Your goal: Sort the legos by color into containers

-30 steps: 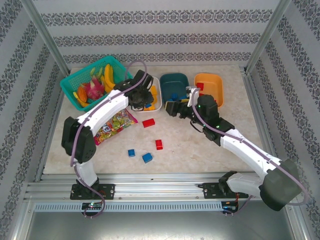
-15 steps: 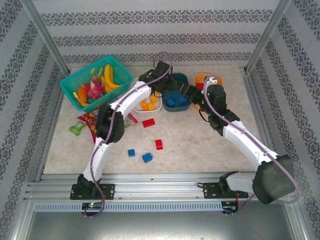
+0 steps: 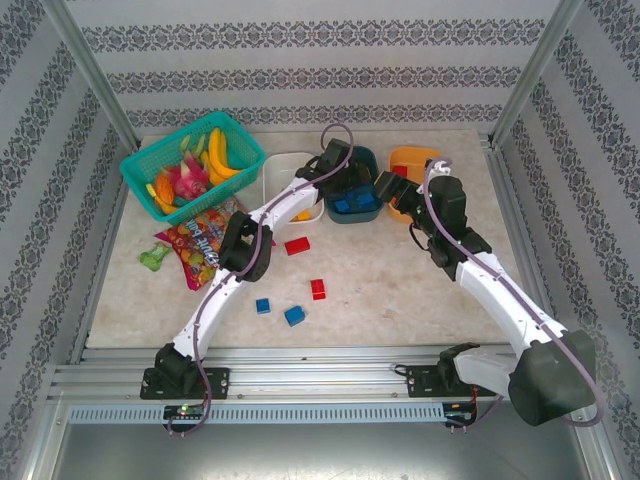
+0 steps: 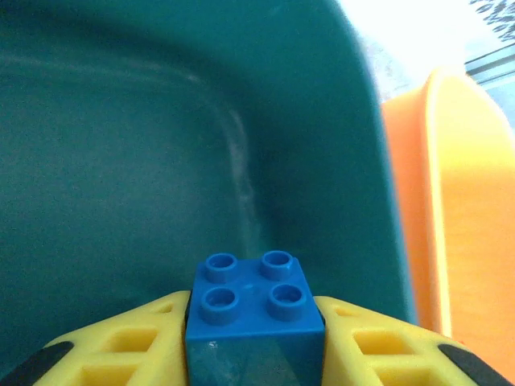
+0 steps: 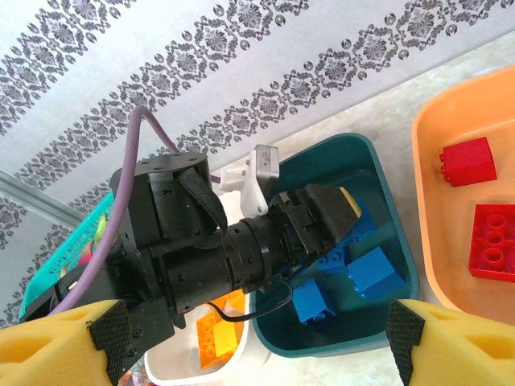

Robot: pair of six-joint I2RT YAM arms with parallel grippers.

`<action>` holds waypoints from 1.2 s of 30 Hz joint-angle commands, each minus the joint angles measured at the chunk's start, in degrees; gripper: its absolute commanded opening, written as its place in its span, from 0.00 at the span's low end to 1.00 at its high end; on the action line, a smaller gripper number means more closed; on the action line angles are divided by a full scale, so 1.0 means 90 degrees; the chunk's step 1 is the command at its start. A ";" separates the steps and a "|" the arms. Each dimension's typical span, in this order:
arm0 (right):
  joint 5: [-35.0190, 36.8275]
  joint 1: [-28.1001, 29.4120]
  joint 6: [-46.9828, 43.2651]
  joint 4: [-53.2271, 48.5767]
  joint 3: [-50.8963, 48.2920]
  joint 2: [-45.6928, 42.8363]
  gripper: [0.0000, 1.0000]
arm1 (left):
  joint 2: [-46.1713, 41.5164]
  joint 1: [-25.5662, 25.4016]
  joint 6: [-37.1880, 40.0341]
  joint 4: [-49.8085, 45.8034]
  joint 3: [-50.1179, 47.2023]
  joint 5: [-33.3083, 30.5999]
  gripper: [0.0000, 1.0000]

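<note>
My left gripper (image 4: 254, 322) is down inside the dark teal tub (image 4: 121, 161), shut on a blue lego (image 4: 251, 291) with both yellow fingers against its sides. From above, the left gripper (image 3: 345, 190) sits over the teal tub (image 3: 366, 158), which holds other blue legos (image 5: 374, 273). My right gripper (image 3: 388, 188) hangs open between the teal tub and the orange tub (image 3: 420, 155), holding nothing. Red legos (image 5: 467, 161) lie in the orange tub (image 5: 426, 209). Orange legos (image 5: 213, 334) lie in the white tub (image 3: 280, 165). Loose on the table are two red legos (image 3: 297, 245) (image 3: 318, 289) and two blue legos (image 3: 262, 305) (image 3: 294, 315).
A teal mesh basket (image 3: 140, 180) of toy fruit stands at the back left. A colourful candy bag (image 3: 205, 245) lies in front of it, beside the left arm. Metal frame posts rise at both back corners.
The left arm swung right from the white tub to the teal tub, carrying the blue lego. The right gripper drew back and right toward the orange tub.
</note>
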 commanded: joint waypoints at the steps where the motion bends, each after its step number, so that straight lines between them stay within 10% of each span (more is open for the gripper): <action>1: -0.0095 -0.0059 0.0092 -0.0013 -0.0134 -0.0156 0.85 | 0.0015 0.0017 -0.0230 0.0091 0.0248 0.0174 0.43; 23: 0.0237 0.0632 -0.1286 -0.1153 0.0107 -0.0391 0.84 | -0.1918 0.0091 -0.0495 -0.0920 -0.0327 -0.0244 0.60; 36: 0.1099 0.2988 -0.2175 -0.2168 0.0861 0.1362 0.86 | -0.7169 0.0461 -0.1037 -0.0096 -0.7122 -0.1092 0.62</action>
